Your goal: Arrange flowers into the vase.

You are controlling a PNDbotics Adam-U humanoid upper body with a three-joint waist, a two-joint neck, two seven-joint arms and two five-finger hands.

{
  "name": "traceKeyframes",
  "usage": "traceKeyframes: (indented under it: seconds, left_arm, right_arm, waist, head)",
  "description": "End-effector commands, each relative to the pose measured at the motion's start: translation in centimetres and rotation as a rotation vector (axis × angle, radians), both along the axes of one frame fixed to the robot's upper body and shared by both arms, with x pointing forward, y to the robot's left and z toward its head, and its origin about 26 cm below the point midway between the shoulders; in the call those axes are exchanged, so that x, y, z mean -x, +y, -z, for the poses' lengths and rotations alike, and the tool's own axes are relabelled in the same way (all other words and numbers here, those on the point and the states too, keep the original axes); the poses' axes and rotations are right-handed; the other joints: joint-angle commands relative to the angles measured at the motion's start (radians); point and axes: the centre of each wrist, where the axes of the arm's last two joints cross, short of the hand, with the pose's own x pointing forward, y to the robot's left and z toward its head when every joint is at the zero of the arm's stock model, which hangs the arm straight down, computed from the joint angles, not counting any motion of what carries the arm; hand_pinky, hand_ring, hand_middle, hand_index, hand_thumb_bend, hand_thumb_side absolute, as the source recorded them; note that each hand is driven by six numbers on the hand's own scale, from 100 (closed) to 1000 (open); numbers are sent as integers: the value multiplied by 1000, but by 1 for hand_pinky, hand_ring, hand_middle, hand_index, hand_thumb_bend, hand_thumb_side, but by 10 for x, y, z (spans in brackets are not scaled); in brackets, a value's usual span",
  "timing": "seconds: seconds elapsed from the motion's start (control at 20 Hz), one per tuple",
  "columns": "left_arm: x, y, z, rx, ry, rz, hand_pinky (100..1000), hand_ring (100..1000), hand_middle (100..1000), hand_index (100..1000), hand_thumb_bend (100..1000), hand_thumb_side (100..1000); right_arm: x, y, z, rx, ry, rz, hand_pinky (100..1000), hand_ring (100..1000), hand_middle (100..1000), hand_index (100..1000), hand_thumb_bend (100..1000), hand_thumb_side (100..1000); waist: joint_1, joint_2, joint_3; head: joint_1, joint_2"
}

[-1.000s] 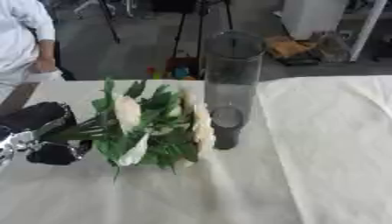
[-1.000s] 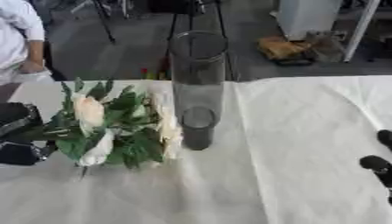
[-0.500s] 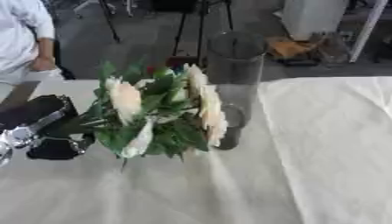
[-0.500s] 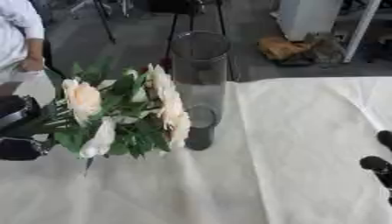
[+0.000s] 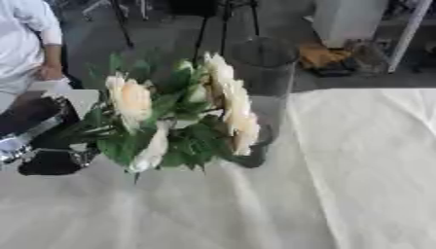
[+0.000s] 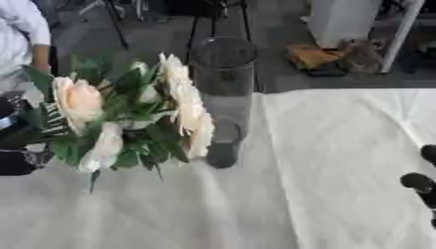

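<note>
The flowers [image 5: 174, 119], a bunch of cream roses in green leaves, are hanging clear of the table [image 5: 255, 209], blooms tilted toward the tall glass vase [image 6: 223, 97] and just beside its left wall. The left hand [image 5: 43, 146] is holding them from the table's left edge; it seems to be curled round the stems, with the fingers showing left of the leaves. This looks like the carrying step, with the bunch not yet over the vase mouth. Next, I would say, the stems need turning downward and lining up above that narrow opening. The wide spray of leaves is clear of the rim. The right hand [image 6: 422, 185] is idling at the right edge, only dark fingertips showing, so I cannot tell its state.
</note>
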Motion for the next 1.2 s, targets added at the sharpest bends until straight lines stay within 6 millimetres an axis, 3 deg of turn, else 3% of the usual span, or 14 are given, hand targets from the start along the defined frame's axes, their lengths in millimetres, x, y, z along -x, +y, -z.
traceKeyframes:
  seconds: [0.05,0.2,0.65,1.2]
  left_arm:
    - [13,0,-26,28,-69,18,100,100,100,100,100,389]
    - [20,-5,-35,85,-77,56,100,100,100,100,100,366]
    - [36,-23,-60,330,-55,182,100,100,100,100,100,483]
    - [39,-39,-81,567,-38,314,100,100,100,100,100,542]
  right_arm:
    - [2,-3,-6,13,-20,2,810,924,604,896,100,918]
    - [2,-3,-5,15,-18,4,810,924,603,896,100,918]
    - [2,-3,-4,24,-13,9,811,926,602,897,100,920]
    - [2,-3,-4,35,-1,14,812,928,602,897,100,917]
  waist:
    - [0,-27,3]
    - [1,-27,5]
    - [6,-29,5]
    - [19,-30,-2]
  head:
    - [-1,8]
    - [0,12]
    - [4,20]
    - [8,20]
